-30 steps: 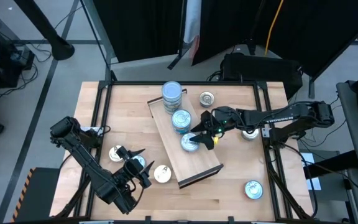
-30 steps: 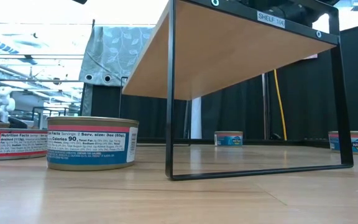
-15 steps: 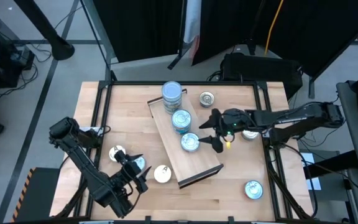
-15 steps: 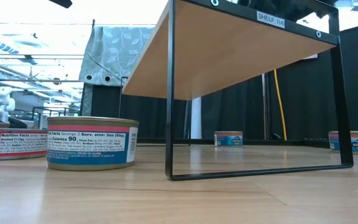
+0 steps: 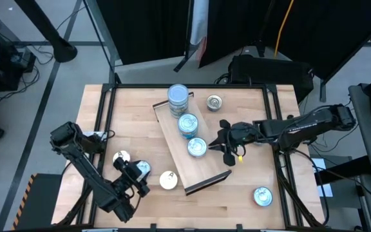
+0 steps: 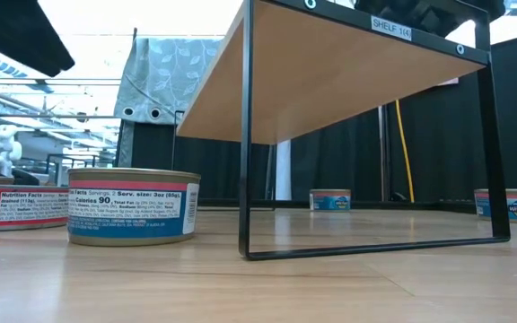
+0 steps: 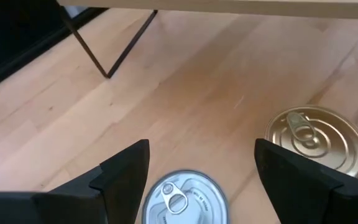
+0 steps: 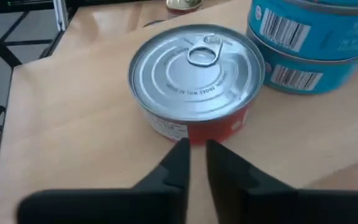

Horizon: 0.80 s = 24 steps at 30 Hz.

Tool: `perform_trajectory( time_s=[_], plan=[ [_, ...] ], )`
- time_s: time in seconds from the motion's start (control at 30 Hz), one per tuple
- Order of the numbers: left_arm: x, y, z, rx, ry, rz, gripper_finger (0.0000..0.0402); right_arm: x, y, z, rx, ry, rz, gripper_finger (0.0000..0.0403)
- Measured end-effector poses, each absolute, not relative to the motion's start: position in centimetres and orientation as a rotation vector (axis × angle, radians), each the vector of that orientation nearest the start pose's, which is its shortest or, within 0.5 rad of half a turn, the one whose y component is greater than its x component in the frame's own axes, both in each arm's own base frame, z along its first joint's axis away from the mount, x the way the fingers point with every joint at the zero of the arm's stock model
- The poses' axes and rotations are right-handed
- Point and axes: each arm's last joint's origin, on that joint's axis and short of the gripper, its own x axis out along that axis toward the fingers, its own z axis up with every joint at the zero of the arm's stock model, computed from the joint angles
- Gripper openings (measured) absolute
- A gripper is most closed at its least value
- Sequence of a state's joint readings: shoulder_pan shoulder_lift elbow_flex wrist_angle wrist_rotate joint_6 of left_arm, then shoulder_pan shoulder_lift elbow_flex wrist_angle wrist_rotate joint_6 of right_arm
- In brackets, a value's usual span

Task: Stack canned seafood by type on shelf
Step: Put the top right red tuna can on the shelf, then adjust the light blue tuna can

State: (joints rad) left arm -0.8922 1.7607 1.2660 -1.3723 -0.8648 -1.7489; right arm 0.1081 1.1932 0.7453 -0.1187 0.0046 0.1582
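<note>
Landmark: the shelf [image 5: 206, 169], a long raised wooden board on thin dark legs, lying slantwise on the table [image 5: 243, 193].
Just changed: a second ago the right gripper [image 5: 223, 145] was over the red-sided tin [image 8: 196, 81] at mid-shelf; now it has drawn back to the shelf's right edge, its fingers nearly pressed together around nothing.
Meaning: that tin looks delivered, sitting alone just beside a stack of three blue tins [image 8: 312, 46], so the types stay separate.
Tall stack: blue-topped tins [image 5: 178, 98] at the shelf's far end.
Left gripper: left gripper [image 7: 201, 177] hangs over the silver-topped tin [image 7: 182, 198] off the shelf's near-left side, jaws spread wide, empty.
Neighbour: a gold-topped tin [image 7: 316, 138] beside it.
Long axis: the shelf runs from far-left to near-right.
Tin pose: every tin lies flat, lid up.
</note>
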Motion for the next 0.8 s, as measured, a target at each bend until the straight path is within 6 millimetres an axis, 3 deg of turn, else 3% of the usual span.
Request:
perform_trajectory(
  time_s=[0.13,0.4,0.8],
  plan=[
    [19.9,-21.1,21.6,-0.128,0.705,0.816,0.0289,25.5,2.8,24.0,0.105,0.555,0.064,0.0006],
    [19.9,-21.1,21.6,-0.131,0.705,0.815,0.0289,26.5,2.8,23.3,0.098,0.544,0.067,0.0016],
    [19.9,-21.3,21.5,-0.163,0.723,0.811,0.0289,26.5,1.5,24.5,-0.006,0.449,-0.019,0.0001]
  ],
)
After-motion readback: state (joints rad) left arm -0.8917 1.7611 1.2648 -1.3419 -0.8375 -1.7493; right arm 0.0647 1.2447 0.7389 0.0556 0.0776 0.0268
